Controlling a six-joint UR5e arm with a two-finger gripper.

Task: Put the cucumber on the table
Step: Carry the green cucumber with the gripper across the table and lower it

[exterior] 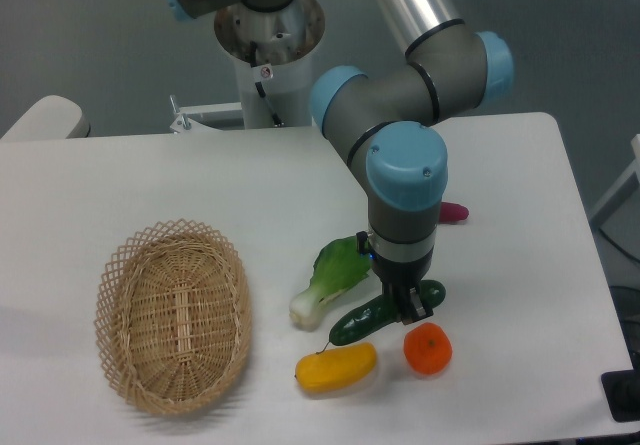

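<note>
Cucumber (pixel 372 317) held in the air above the table (pixel 520 165), slanted from lower left to upper right, stem tip toward the lower left. Directly under the gripper (pixel 411 306), which points straight down and crosses the right part of the cucumber, hiding a stretch of it; green showing on both sides of the dark fingers. Fingers set close about the cucumber, apparently closed on it.

Around the cucumber: bok choy (pixel 331 277) just to the upper left, leafy end near the gripper, white stalk pointing down-left. Yellow fruit (pixel 336 366) just below the stem end, close but apart from it. Orange (pixel 427 349) just below the gripper, near the right end of the cucumber. Eggplant (pixel 453 212) farther back, mostly hidden behind the arm's wrist, only its magenta end visible.

Basket (pixel 130 365) well to the left on the table, oval, wicker, open side up. Nothing inside it; bare woven bottom visible.
</note>
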